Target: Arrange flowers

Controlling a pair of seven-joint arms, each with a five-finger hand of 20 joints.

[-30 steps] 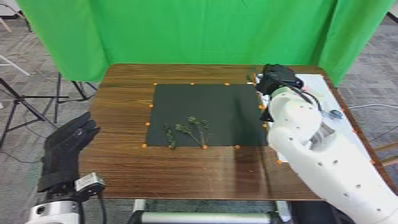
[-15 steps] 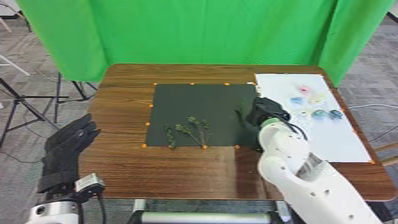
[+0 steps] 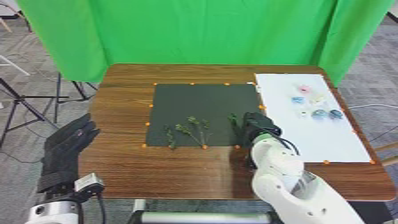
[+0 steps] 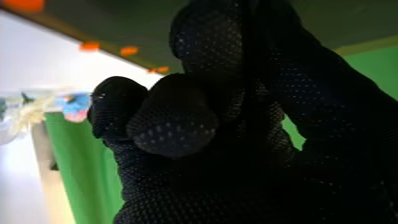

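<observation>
Lying on the brown surface (image 3: 169,175), a dark mat (image 3: 191,95) is seen. By the right hand (image 3: 258,124), narrowly curled, one green sprig (image 3: 233,119) is held at the mat; leafy stems (image 3: 185,129) are laid on it, small flowers (image 3: 305,90) beside.

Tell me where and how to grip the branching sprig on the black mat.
Probably pinch the sprig by its thin stem, from above at the near end: it lies flat, leafy tops pointing away, stem toward the robot.

We had a brown wooden desk (image 3: 120,110): dark mat (image 3: 191,102), white sheet (image 3: 333,145) just beside, orange markers (image 3: 145,146) along edges.
</observation>
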